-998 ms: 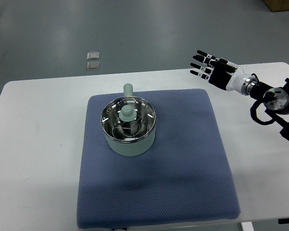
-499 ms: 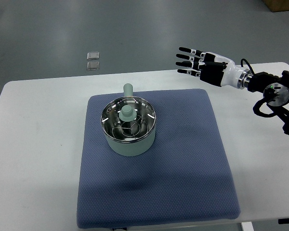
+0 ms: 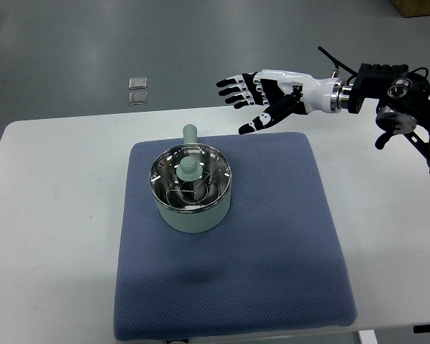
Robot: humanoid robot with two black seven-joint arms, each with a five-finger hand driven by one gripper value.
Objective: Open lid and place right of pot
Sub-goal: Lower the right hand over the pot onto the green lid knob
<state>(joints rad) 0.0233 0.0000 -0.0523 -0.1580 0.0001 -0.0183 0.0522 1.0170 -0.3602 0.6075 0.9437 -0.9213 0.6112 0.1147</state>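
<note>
A pale green pot stands on a blue mat, its handle pointing away from me. A glass lid with a metal rim sits on the pot, with a pale green knob at its centre. My right hand hovers above the mat's far edge, up and to the right of the pot. Its fingers are spread and hold nothing. It is apart from the lid.
The mat lies on a white table. Bare mat lies to the right of the pot. Two small clear squares lie on the grey floor beyond the table. My right arm comes in from the upper right.
My right hand has moved left and a little up, from the table's far right corner towards the pot, and has turned palm down. The pot and lid have not moved.
</note>
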